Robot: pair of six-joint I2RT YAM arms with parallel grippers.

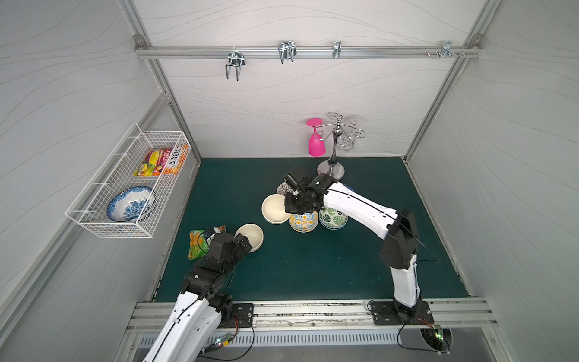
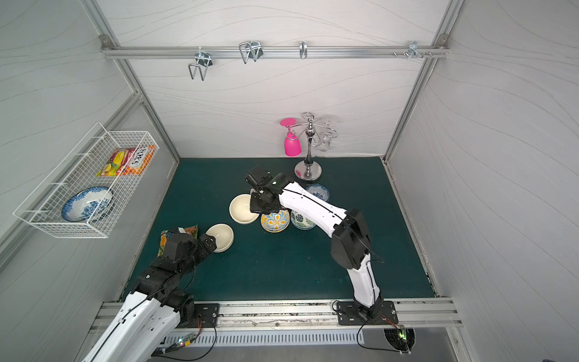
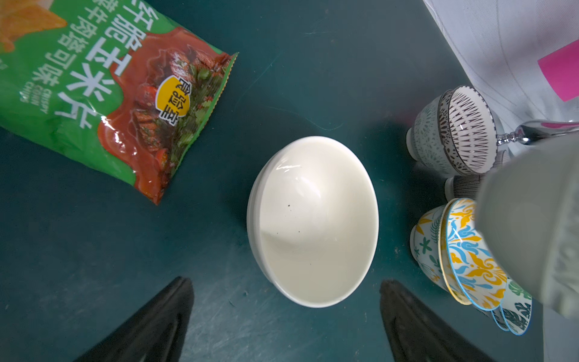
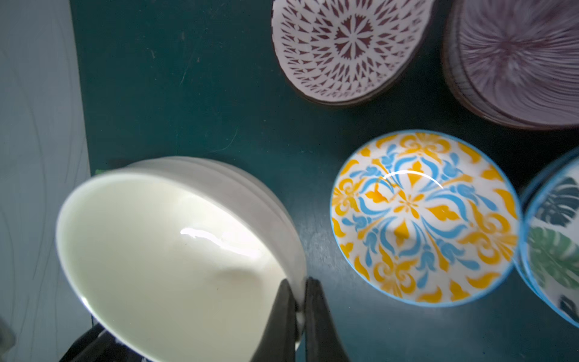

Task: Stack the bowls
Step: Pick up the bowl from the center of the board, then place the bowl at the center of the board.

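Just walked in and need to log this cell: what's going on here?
Two robot arms are working with bowls on a green mat. The right gripper has its jaws shut on the rim of a tilted cream bowl, next to the yellow-and-blue floral bowls and green leaf bowls, which are in small stacks. The left gripper hovers with jaws open over a second cream bowl, beside a snack bag, not gripping it.

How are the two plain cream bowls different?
The far cream bowl, beside the yellow-blue floral bowl, is pinched at its rim by the shut right gripper. The near cream bowl, beside the corn chip bag, sits untouched before the open left gripper. Both are plain, round and empty.
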